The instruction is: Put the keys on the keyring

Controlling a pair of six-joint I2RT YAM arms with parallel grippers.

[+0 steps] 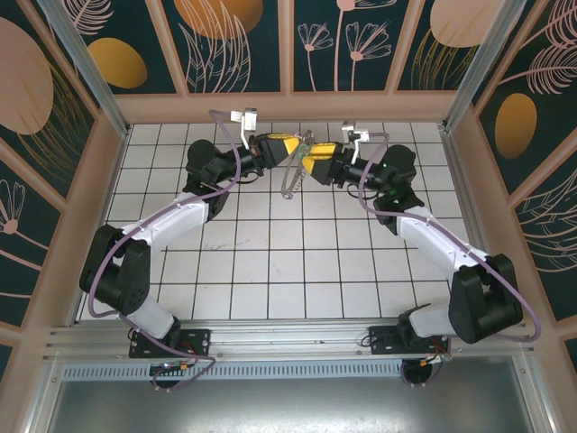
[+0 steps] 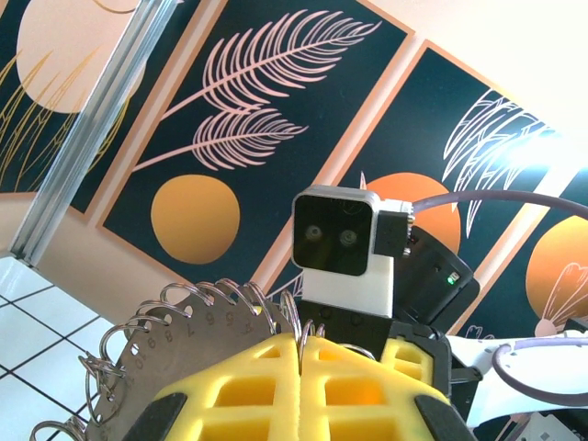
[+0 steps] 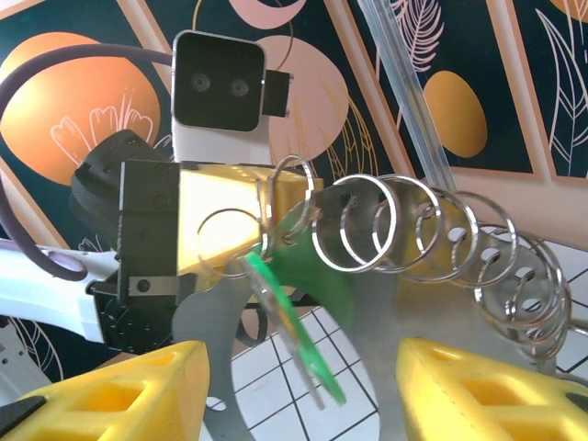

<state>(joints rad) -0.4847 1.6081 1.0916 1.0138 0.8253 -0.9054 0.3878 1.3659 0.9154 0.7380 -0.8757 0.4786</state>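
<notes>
Because the left pincer [image 2: 301, 354] has its yellow pads pressed flat together on the edge of the keyring [image 2: 184, 344], the grey hoop is carried clear of the table [image 1: 270, 262]. It is turned so that its fringe of silvery loops [image 3: 413, 239] faces the right pincer [image 3: 303, 367]. I judge this a sensible hold, since it offers the loops side-on to the arm that has to do the threading. From above, the two pincers meet almost nose to nose, and the hoop hangs just below and between them.

The right pincer stands wide, with its yellow fingers [image 3: 119, 395] well apart and nothing clamped between them. In the gap, just beyond the fingertips, hangs the key [image 3: 299, 331]. It touches neither finger of the right pincer and sits close beside the left pincer's black and yellow body.

The key's long axis runs on a slant. Its upper end is at the loop nearest the left pincer, and its lower end points down towards the right pincer, drifting to that pincer's right-hand finger. The green head is seen nearly edge-on, as a thin blade, so I cannot make out the shaft or which end leads. It seems to dangle from that first loop — though whether the wire truly passes through the head is not clear. If it does, this key needs only checking.
</notes>
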